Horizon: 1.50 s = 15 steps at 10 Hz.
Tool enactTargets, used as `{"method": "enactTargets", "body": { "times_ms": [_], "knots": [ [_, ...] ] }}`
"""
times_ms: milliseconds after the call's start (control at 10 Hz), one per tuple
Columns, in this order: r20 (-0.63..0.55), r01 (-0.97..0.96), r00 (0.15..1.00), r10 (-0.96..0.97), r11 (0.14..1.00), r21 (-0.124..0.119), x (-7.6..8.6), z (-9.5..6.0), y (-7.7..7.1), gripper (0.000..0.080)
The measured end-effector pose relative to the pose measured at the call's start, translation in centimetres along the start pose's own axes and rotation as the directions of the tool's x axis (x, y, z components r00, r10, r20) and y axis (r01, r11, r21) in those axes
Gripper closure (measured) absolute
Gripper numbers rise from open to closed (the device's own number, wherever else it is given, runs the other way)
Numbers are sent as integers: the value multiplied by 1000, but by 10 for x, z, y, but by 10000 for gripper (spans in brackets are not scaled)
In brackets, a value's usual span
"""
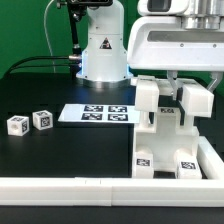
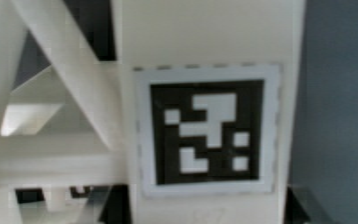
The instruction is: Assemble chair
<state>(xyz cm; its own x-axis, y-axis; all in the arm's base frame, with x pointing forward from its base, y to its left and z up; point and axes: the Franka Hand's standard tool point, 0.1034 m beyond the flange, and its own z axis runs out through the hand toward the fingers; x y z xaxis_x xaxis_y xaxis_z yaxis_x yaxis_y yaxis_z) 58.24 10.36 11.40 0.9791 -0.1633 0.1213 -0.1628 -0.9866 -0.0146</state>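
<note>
Risk: knocking half-built chair (image 1: 160,125) askew or jamming a joint, from any sideways gripper (image 1: 172,82) shift w/ part not seated. Jaws hidden above chair top; can't tell if clamped. Chair at exterior view's right, tight by white rail (image 1: 90,186). Black matte table (image 1: 60,150), green backdrop; marker board (image 1: 95,114) mid-table, two loose tagged cubes (image 1: 42,119) toward exterior view's left.

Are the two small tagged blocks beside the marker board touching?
Apart: the exterior view shows a strip of black table between the outer block and the block nearer the marker board.
</note>
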Motion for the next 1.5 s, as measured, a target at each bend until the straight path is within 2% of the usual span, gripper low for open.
{"method": "enactTargets", "body": {
  "times_ms": [300, 500, 900, 1000, 1200, 1300, 1500],
  "knots": [
    [1, -38, 999, 38, 999, -3, 2, 14, 6, 515],
    [-29, -36, 999, 36, 999, -2, 9, 16, 6, 515],
    [-33, -31, 999, 31, 1000, -3, 13, 16, 9, 514],
    [-41, -37, 998, 37, 999, -4, 20, 16, 12, 514],
    [-43, -42, 998, 42, 999, -5, 22, 16, 14, 200],
    [-43, -44, 998, 44, 999, -6, 22, 17, 16, 165],
    [-43, -44, 998, 44, 999, -6, 22, 17, 15, 153]
  ]
}}
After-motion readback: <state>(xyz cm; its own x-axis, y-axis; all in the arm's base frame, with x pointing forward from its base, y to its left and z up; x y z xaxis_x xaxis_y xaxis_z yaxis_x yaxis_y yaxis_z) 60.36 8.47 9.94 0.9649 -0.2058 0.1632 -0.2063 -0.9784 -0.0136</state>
